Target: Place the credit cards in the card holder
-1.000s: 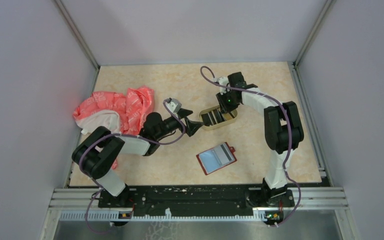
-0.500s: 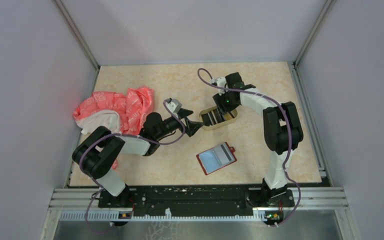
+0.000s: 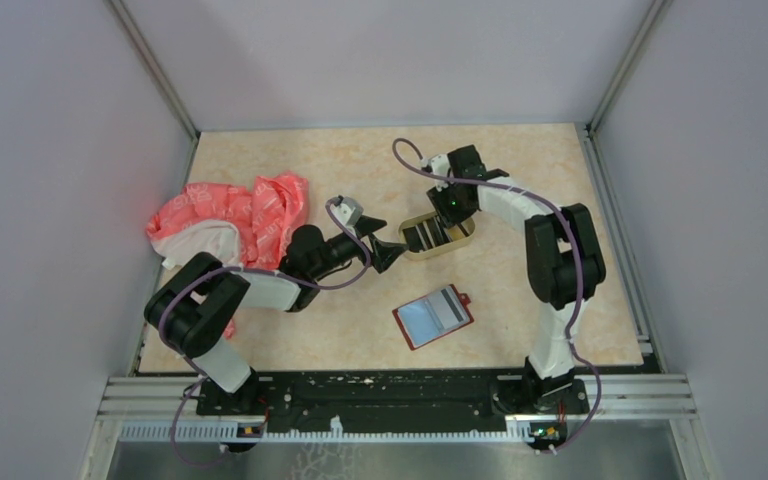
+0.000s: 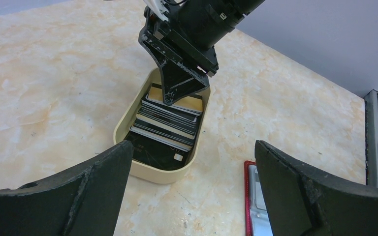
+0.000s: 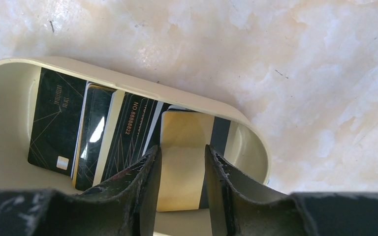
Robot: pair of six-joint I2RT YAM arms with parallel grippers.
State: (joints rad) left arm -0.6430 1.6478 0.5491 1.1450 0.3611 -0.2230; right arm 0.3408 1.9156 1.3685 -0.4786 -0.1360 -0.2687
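Observation:
Several credit cards [image 5: 128,132], mostly dark with pale stripes, lie overlapped in an oval tan tray [image 5: 10,98]. A gold-tan card [image 5: 182,137] lies on top at one end. My right gripper [image 5: 182,147] points down into the tray [image 3: 467,238], open by a narrow gap, its fingertips either side of the gold-tan card; I cannot tell whether they touch it. The red card holder [image 3: 433,317] lies open on the table, a light-blue face showing inside. My left gripper [image 4: 193,147] hovers wide open and empty just left of the tray [image 4: 128,132], the holder's red edge [image 4: 247,196] by its right finger.
A crumpled pink-and-white cloth [image 3: 235,220] lies at the table's left, behind the left arm. Grey walls and metal rails [image 3: 620,250] enclose the marbled tabletop. The right arm [image 4: 192,29] fills the space above the tray's far end.
The right wrist has edged slightly to the left over the tray. The left arm, the tray and the card holder have not moved.

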